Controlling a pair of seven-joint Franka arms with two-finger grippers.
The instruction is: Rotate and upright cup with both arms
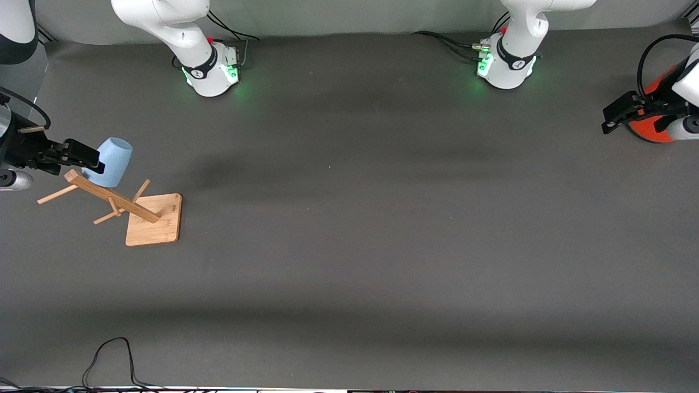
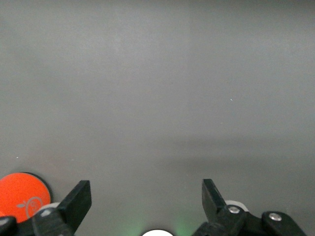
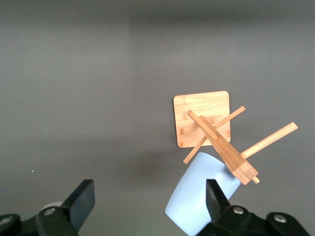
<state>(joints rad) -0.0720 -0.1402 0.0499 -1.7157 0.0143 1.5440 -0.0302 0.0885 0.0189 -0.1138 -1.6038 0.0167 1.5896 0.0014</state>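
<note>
The pale-blue cup is tilted beside the top of a wooden peg rack at the right arm's end of the table, with its mouth facing the rack's post. I cannot tell whether it hangs on a peg. My right gripper is open high above the cup. In the right wrist view the cup shows behind one fingertip, partly in the open gap of the gripper. My left gripper is open and empty at the left arm's end, over bare table in its wrist view.
The rack's square bamboo base sits nearer the front camera than the cup, and its pegs stick out sideways. An orange round object is below the left gripper and shows in the left wrist view. A black cable lies at the front edge.
</note>
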